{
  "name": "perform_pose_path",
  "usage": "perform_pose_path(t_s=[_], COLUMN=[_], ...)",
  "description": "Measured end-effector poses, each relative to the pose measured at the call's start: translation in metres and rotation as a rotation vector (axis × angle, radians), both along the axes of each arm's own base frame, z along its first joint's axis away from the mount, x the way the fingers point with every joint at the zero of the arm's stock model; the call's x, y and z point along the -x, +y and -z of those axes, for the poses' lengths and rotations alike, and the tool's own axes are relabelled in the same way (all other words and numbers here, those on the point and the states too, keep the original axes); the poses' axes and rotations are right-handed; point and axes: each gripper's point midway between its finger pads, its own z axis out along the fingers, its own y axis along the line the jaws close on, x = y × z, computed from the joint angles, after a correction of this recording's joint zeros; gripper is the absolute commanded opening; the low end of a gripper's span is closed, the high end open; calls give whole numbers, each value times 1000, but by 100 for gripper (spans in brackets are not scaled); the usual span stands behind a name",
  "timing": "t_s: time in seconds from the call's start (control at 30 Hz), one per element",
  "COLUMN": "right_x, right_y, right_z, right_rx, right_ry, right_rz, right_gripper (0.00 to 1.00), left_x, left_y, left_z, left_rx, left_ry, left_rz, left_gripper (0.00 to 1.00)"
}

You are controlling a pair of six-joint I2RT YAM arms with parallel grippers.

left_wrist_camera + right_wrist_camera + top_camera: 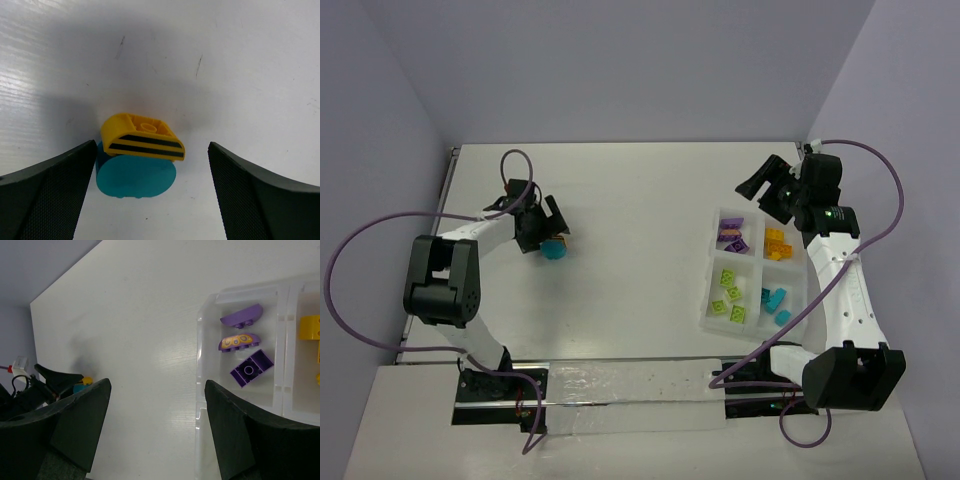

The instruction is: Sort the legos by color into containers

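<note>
A joined pair of legos, a yellow piece with black stripes [144, 139] on a teal piece [136, 176], lies on the table at the left [555, 248]. My left gripper [550, 232] [150, 200] is open, its jaws either side of the pair; the left finger [55, 185] is close to the teal piece. The four-compartment tray [757, 262] at the right holds purple [240, 342], yellow [777, 243], lime green [729, 295] and teal [774, 300] legos. My right gripper [767, 186] [157, 430] is open and empty above the tray's far left edge.
A clear flat strip with black brackets [630, 390] lies along the near edge between the arm bases. Purple cables loop from both arms. Walls enclose the table at the back and sides.
</note>
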Motion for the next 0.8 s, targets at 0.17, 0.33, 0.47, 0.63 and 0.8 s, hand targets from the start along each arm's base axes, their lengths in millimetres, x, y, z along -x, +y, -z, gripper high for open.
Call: perform_pose_path(t_s=[0.17, 0.33, 0.47, 0.63, 0.8], right_x=[0, 0, 0, 0, 0], right_y=[1, 3, 3, 3, 3], right_z=[0, 0, 0, 0, 0], right_rx=[-3, -4, -4, -4, -4], right_ry=[-1, -1, -1, -1, -1], right_rz=[-5, -10, -11, -11, -12], right_gripper=[83, 83, 83, 83, 83], left_x=[9, 20, 29, 36, 33], left_y=[3, 7, 1, -5, 1], left_z=[1, 6, 10, 16, 19], left_rx=[-60, -158, -227, -301, -352], left_ry=[14, 42, 57, 70, 70], left_rz=[16, 41, 81, 115, 120], left_gripper=[99, 99, 99, 97, 90])
